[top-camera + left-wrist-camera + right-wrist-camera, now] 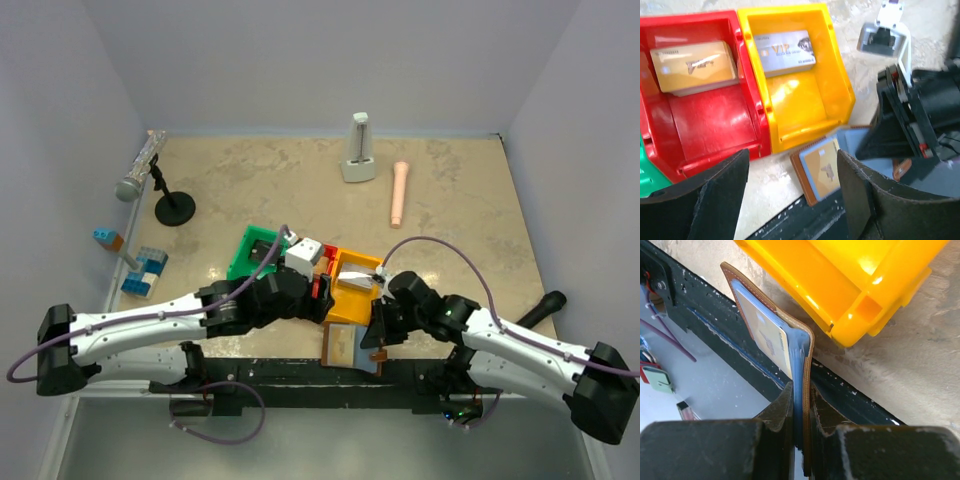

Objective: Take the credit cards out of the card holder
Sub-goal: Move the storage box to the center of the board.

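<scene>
The card holder point(807, 347), brown outside and pale blue inside, is held open, inner side up, at the table's near edge, in front of the yellow bin point(356, 292). My right gripper point(802, 400) is shut on its right part. A gold card point(824, 170) sits in its inner pocket, facing my left gripper point(792, 200). That gripper hangs open above and behind the holder point(801, 179), touching nothing. Another gold card point(692, 66) lies in the red bin point(715, 125). A grey VIP card point(785, 52) lies in the yellow bin point(805, 110).
A green bin point(255, 255) sits left of the red one. A black rail point(300, 375) runs along the near edge under the holder. Farther back are a microphone on a stand point(150, 175), blue bricks point(140, 272), a white stand point(358, 150) and a pink cylinder point(399, 192).
</scene>
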